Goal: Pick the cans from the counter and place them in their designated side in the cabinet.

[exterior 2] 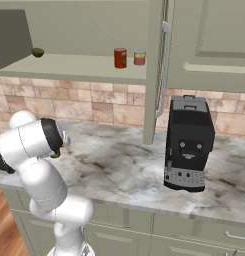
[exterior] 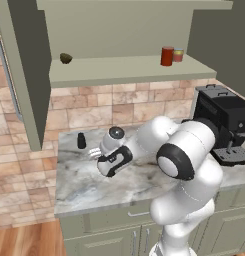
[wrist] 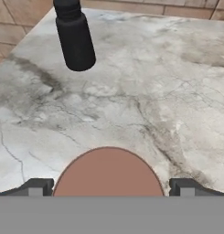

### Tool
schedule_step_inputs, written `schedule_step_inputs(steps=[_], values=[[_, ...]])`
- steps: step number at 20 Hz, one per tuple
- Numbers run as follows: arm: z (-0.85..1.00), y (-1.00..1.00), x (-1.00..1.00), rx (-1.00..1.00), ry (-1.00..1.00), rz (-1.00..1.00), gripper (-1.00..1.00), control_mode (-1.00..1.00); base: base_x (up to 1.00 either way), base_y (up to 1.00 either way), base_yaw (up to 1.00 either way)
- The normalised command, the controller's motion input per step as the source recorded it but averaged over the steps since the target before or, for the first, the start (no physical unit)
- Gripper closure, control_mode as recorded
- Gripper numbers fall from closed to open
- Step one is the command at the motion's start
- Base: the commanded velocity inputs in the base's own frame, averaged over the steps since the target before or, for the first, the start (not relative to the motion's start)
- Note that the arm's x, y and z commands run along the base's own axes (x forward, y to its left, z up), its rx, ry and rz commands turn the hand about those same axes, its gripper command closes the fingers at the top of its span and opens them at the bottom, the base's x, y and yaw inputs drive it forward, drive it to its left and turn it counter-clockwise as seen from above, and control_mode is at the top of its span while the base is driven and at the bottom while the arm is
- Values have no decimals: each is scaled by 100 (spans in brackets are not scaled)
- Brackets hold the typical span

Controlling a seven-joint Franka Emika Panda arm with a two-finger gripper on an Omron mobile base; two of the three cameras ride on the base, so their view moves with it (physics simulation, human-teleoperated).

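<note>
I'm seeing the cabinet (exterior: 119,70) shelf carrying a labelled can (exterior: 167,56); on the surface (wrist: 145,82), my pincer (wrist: 109,186) is standing spread either side of the plain can (wrist: 109,173), bottle (wrist: 75,36) nearby.

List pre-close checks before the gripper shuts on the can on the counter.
1. Jaws open: ok. The gripper stands wide, one fingertip each side of the can.
2. Can between the fingers: ok. The plain red-orange can sits centred between the tips in the hand view.
3. Depth of fingers down the can: cannot tell; only its top face shows.
4. Neighbour clear: ok. The black bottle stands apart from the can, further along the counter.
5. Shelf room: ok. The cabinet shelf has bare space left of the labelled red can.
6. Cabinet door open: ok.
</note>
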Motion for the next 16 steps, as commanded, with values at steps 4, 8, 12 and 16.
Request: schedule_step_inputs(steps=[4,8,12,16], values=[[-19,8,20,-1,0,0,100,-100,0,0,0],[-18,11,14,-1,0,0,100,-100,0,0,0],[-9,4,2,0,0,0,100,-100,0,0,0],[-5,0,0,0,0,-1,100,-100,0,0,0]])
